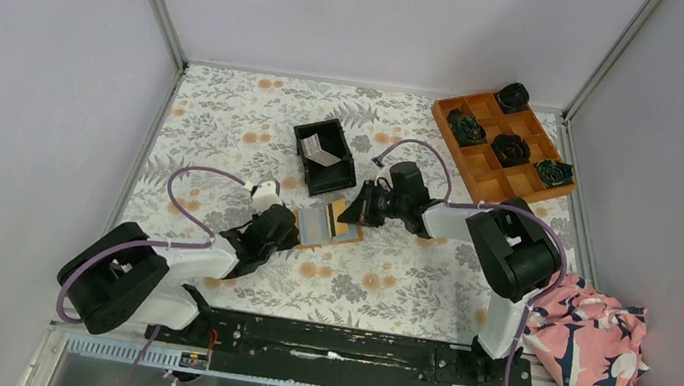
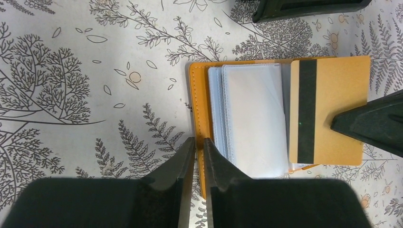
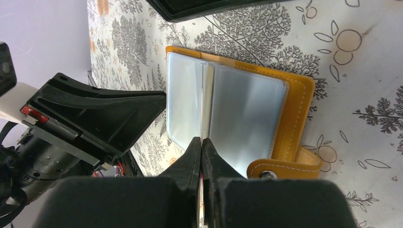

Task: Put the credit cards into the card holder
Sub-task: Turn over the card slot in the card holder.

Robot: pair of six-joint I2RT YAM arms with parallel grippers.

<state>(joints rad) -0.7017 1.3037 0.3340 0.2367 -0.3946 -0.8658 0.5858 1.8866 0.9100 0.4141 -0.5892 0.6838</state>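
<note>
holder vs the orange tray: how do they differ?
Size: the holder is much smaller than the tray. Build: the holder is a flat wallet lying open with pale sleeves up; the tray is a rigid grid of compartments, four of them holding dark rosettes. Place: the holder lies in the middle, beside the black bin; the tray sits in the far right corner. Both are orange-tan.

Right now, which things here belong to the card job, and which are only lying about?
Job: card holder, tan card in the right gripper, more cards in the black bin.
Lying about: orange tray, dark rosettes, pink cloth.
</note>
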